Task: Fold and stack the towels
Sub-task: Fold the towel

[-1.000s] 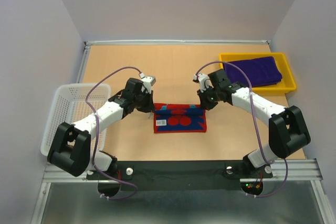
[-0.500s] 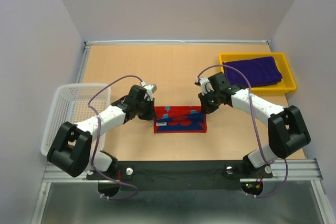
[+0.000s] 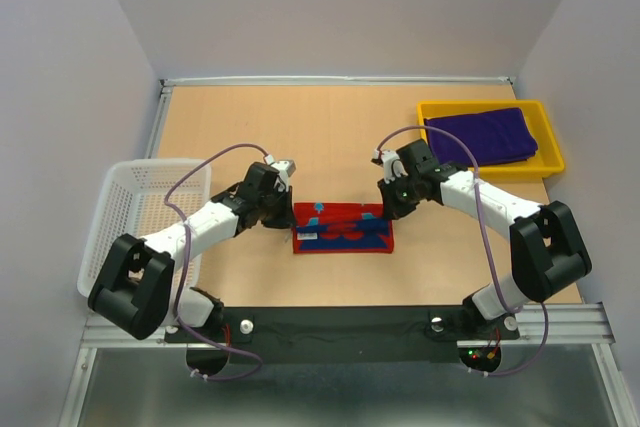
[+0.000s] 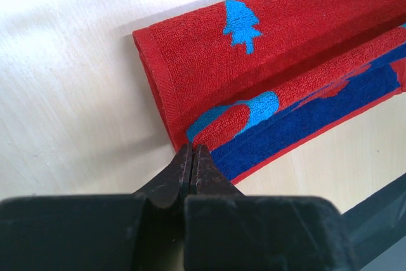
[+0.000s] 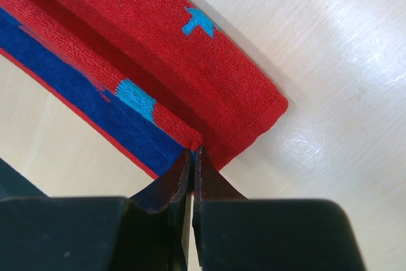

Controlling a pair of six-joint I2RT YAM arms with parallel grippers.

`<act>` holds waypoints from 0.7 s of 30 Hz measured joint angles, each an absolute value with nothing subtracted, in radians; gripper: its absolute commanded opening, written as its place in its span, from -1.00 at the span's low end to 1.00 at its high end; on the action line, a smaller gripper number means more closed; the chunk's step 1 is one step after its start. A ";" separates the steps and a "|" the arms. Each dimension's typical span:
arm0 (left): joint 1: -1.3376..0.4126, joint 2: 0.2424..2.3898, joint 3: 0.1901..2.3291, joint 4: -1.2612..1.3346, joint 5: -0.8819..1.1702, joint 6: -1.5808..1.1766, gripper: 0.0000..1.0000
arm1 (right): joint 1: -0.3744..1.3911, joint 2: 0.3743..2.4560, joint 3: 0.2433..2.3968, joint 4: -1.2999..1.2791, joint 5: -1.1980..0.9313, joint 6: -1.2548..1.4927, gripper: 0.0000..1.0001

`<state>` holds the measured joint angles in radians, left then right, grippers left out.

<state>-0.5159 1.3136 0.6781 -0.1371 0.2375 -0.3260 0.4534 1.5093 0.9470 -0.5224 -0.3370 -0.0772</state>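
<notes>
The left pincer (image 4: 192, 150) and right pincer (image 5: 193, 152) clamp tight on end corners of the red towel (image 3: 342, 227), mid-table. Its far edge has just rolled toward 6 o'clock, so the fold looks nearly done. A purple towel (image 3: 480, 134) lies at 2 o'clock.

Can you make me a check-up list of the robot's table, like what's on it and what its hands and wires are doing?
Surface: tan wooden table, no spills seen.
Job's things: red towel with blue marks, partly folded, between the arms; purple towel folded in the yellow tray.
Clutter: white basket at the table's left edge.
Hands: left hand and right hand both shut, each pinching a corner of the red towel's turned-over edge.
Cables: a purple cable loops over each arm, clear of the towels.
Surroundings: pale walls on three sides; nothing else seen.
</notes>
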 measured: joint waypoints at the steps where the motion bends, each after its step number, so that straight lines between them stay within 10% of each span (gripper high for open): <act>1: -0.516 1.314 0.678 -0.140 0.237 -0.328 -1.00 | 0.453 1.509 0.947 -0.528 -0.340 -0.073 -0.93; 21: -0.516 1.300 0.675 -0.145 0.277 -0.384 -1.00 | 0.453 1.520 0.947 -0.596 -0.289 -0.017 -0.92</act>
